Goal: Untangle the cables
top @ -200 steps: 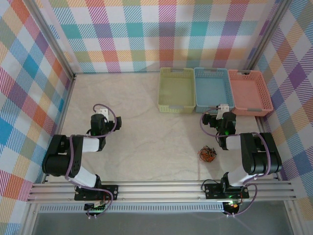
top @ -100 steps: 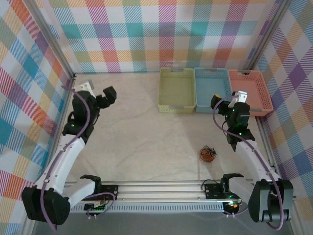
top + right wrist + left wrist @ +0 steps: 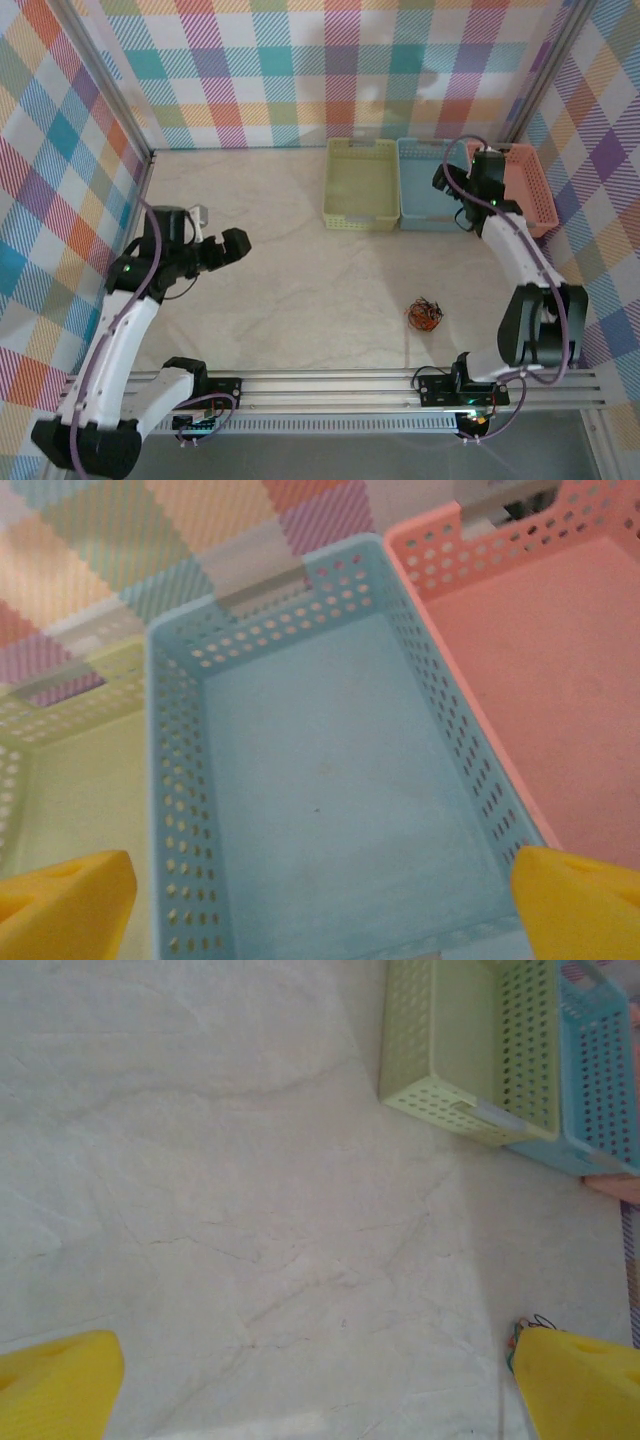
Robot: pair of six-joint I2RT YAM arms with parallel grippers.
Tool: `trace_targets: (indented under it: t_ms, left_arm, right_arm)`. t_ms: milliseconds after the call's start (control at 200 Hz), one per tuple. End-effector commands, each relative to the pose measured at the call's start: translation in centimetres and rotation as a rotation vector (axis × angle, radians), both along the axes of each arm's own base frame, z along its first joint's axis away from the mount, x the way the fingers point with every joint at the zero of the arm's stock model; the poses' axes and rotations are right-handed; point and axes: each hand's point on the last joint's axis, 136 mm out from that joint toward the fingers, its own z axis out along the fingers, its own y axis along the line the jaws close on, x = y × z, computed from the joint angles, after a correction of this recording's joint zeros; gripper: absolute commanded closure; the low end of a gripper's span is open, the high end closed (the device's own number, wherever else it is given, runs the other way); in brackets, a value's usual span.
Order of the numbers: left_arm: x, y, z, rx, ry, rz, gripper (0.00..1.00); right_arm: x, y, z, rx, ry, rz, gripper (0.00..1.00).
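1. The tangled bundle of thin orange-brown, black and green cables (image 3: 424, 314) lay on the pale cloth-covered table (image 3: 300, 290), in its near right part and well apart from both arms. Nothing held it, so I judged that the untangling was not yet begun
2. The left arm (image 3: 125, 330) hung over the left part of the table, and its jaws were wide apart and empty. Its yellow fingertips (image 3: 60, 1385) stood in the two lower corners of the left wrist view, and a small piece of the bundle showed just beside the right one. I think the jaws were turned this way in order to face the cables
3. The right arm (image 3: 510, 245) reached to the far side, with its jaws above the light blue perforated plastic basket (image 3: 432, 185). These jaws were also apart and held nothing. From there they were far from the cables and, in my opinion, not placed for a grasp
4. The pale green perforated plastic basket (image 3: 360, 185), the blue one and the salmon-pink perforated plastic basket (image 3: 525, 185) stood side by side at the far edge, and all looked empty. Probably each one waited for a separated cable
5. I counted one bundle, three baskets and two arms with two fingertips each. How many single wires the bundle had, I could not tell
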Motion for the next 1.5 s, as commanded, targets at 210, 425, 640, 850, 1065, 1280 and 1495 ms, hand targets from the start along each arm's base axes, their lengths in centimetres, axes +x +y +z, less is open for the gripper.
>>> trace_targets:
  t_ms: [210,425,640,850,1065,1280,1495]
  left_arm:
    - [-4.4,1.7,-1.2,0.040,-0.081,0.029,0.02]
    - [-4.1,2.2,-1.5,0.046,-0.084,0.046,0.02]
    - [-4.3,2.3,-1.3,0.042,-0.103,0.057,0.02]
    - [-4.3,2.3,-1.4,0.040,-0.099,0.058,0.02]
    - [-4.3,2.2,-1.4,0.039,-0.099,0.053,0.02]
    - [-4.3,2.2,-1.4,0.035,-0.103,0.052,0.02]
    - [-4.3,2.2,-1.4,0.037,-0.102,0.054,0.01]
  right_arm:
    - [5.0,-5.1,-4.4,0.018,0.244,-0.046,0.15]
    - [7.6,-6.6,-6.1,-0.042,0.332,-0.007,0.22]
    - [8.7,-7.1,-8.3,-0.069,0.416,0.026,0.30]
    - [8.6,-7.7,-11.3,-0.088,0.497,0.019,0.36]
    - [8.7,-7.3,-12.7,-0.087,0.517,0.071,0.60]
    - [8.8,-5.7,-12.8,-0.046,0.492,0.144,0.88]
    - [9.2,-2.6,-12.6,-0.047,0.470,0.217,0.97]
